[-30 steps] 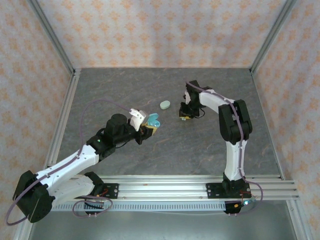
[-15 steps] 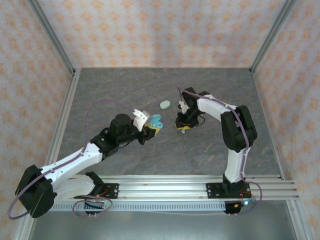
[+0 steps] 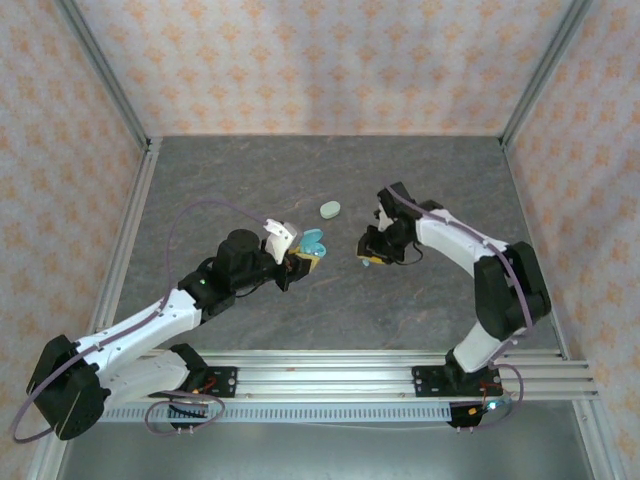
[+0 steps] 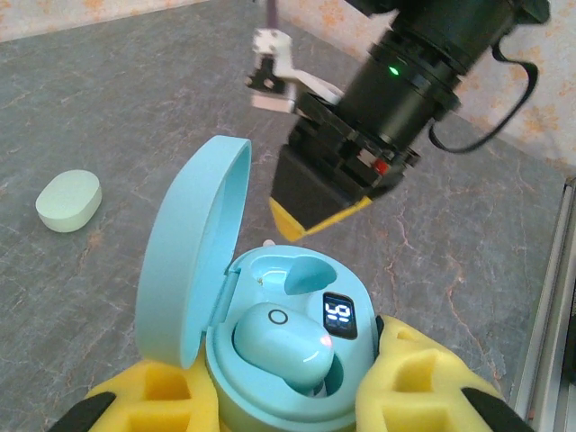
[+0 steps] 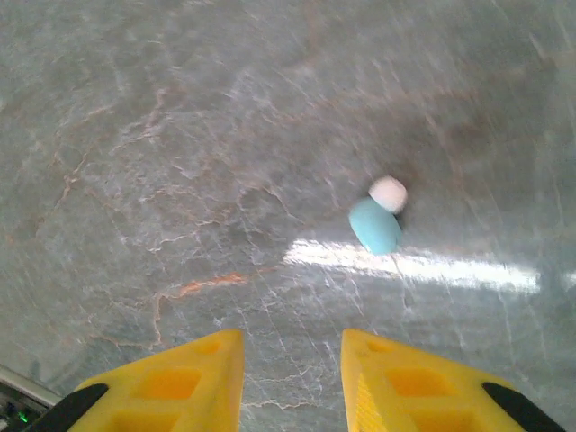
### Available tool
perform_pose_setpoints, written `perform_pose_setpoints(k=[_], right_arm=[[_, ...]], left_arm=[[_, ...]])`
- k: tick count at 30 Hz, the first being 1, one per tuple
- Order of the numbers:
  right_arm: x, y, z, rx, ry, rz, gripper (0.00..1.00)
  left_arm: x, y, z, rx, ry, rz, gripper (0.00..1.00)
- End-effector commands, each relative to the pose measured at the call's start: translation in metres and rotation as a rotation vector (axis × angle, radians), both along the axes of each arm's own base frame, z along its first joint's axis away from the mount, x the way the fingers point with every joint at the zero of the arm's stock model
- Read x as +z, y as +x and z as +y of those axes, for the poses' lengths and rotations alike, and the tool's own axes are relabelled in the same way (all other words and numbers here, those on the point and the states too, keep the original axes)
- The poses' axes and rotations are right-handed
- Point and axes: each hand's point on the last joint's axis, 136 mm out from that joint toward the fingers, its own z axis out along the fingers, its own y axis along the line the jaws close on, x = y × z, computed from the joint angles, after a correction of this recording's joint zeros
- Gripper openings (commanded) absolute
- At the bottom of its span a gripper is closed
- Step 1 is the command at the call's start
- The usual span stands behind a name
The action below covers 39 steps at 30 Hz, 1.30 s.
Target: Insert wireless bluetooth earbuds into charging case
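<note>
My left gripper [image 4: 288, 400] is shut on a pale blue charging case [image 4: 360, 378] whose lid [image 4: 193, 270] stands open. One pale blue earbud [image 4: 283, 346] sits in the near slot, and the far slot [image 4: 310, 274] is empty. From above, the case [image 3: 313, 243] is held just over the table's middle. My right gripper [image 5: 292, 369] is open above the table with nothing between its fingers. Another pale blue earbud [image 5: 373, 225] with a white tip lies on the table ahead of it. In the top view that gripper [image 3: 368, 250] hovers just right of the case.
A closed mint-green case [image 3: 330, 209] lies on the grey stone-patterned table [image 3: 230, 180] behind both grippers, also seen as the mint-green case [image 4: 68, 200] in the left wrist view. Metal frame posts and patterned walls enclose the table; a rail [image 3: 340, 375] runs along the near edge.
The right arm's elbow swung right and its gripper came nearer and higher beside the held case. Its jaws spread wider, and a blue earbud lies on the table beneath. The left gripper barely moved.
</note>
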Motion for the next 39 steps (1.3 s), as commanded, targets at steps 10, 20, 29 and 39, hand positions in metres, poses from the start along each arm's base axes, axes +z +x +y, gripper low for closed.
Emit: perform_pose_setpoints(k=[10,20,29,39], right_arm=[[-0.02,-0.015,-0.006,-0.227,0.078,0.007,0.17],[-0.031,-0.009,0.014,-0.181,0.08,0.035,0.16],[-0.027,0.004,0.014,-0.145,0.013,0.011,0.16],[-0.001,0.01,-0.005,-0.075,-0.133,-0.065,0.15]], left_arm=[[0.002,-0.002,-0.005,-0.013,-0.03,0.0,0.08],[0.0,-0.004,-0.002,0.01,-0.036,0.004,0.08],[0.0,-0.004,0.0,0.023,-0.031,0.001,0.08],[-0.008,0.0,-0.002,0.029,-0.023,0.012,0.08]])
